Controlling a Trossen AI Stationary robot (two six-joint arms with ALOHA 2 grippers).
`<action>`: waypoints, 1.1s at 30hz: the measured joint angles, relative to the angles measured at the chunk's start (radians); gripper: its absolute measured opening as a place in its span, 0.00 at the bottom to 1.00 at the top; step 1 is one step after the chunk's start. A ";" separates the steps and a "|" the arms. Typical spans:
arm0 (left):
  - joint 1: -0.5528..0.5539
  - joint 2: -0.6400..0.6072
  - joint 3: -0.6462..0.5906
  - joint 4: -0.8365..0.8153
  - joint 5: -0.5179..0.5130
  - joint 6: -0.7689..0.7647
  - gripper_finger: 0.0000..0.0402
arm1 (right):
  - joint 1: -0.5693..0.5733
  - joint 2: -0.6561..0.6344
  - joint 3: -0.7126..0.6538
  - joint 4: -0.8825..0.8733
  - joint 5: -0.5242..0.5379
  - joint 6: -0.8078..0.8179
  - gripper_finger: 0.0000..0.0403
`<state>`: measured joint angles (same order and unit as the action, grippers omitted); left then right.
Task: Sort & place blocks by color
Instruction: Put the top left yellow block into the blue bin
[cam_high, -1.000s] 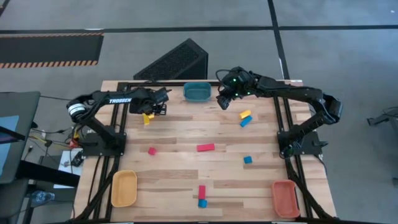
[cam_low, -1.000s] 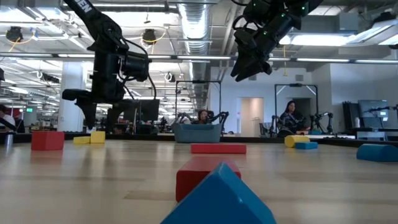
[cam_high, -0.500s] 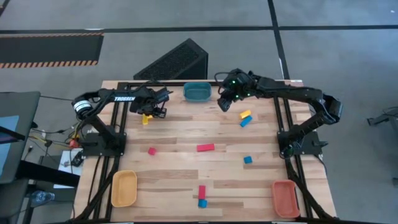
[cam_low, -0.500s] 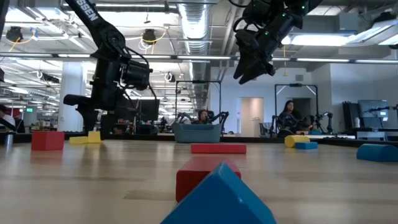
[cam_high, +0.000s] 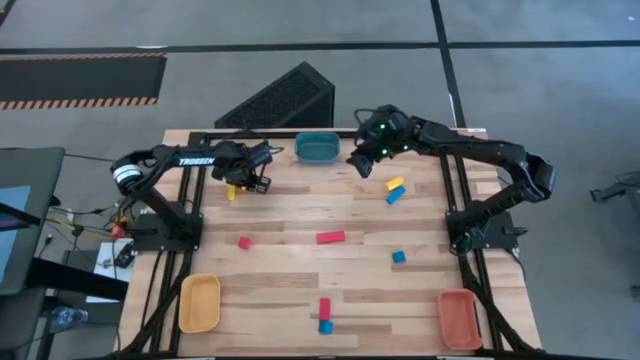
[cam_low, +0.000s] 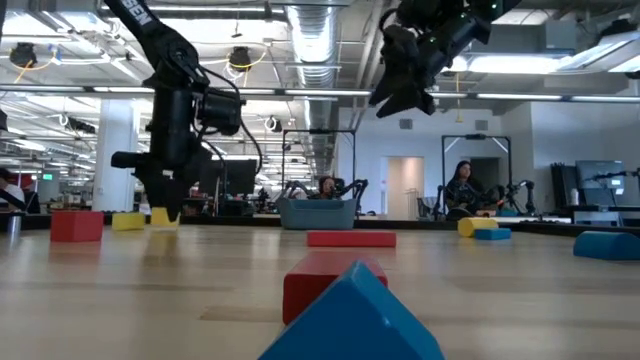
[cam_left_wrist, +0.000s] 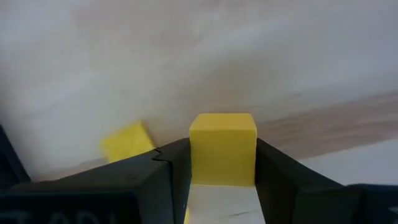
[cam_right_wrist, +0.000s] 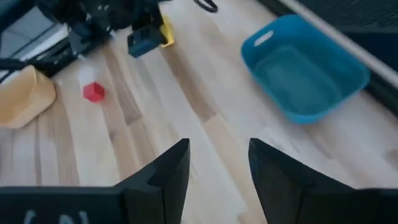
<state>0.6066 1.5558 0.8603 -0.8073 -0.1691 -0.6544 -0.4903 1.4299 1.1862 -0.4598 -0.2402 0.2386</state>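
My left gripper stands near the table's far left and is shut on a yellow cube. A second yellow block lies on the wood just beside it. My right gripper hangs open and empty high above the table, next to the teal tray. Loose on the table are a yellow block against a blue one, a red bar, a red cube, a blue cube, and a red block with a blue one. My left gripper pinches the yellow cube by two opposite side faces, one finger on each. The fingers come from above, pointing down. The cube sits upright at the fingertips, with its underside at or just above the wood; I cannot tell which.
The yellow tray sits at the near left corner and the orange-red tray at the near right. The teal tray is at the middle of the far edge. Bare wood lies between the scattered blocks. People sit in the room beyond the table.
My left gripper has come down over the yellow cube and now has it between its fingers. My right gripper has risen a little and tipped, staying open near the teal tray.
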 joint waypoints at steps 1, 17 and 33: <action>-0.001 -0.015 0.001 0.004 -0.004 0.000 0.30 | -0.004 -0.013 0.000 0.000 0.001 -0.001 0.48; -0.028 -0.304 0.002 0.399 0.182 0.138 0.31 | 0.080 -0.071 0.000 0.322 -0.015 -0.009 0.46; -0.082 -0.329 0.002 0.775 0.390 0.255 0.31 | 0.185 -0.202 0.001 0.191 0.074 0.095 0.46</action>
<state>0.5247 1.2265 0.8623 -0.0319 0.2206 -0.3991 -0.3057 1.2282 1.1870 -0.2683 -0.1661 0.3335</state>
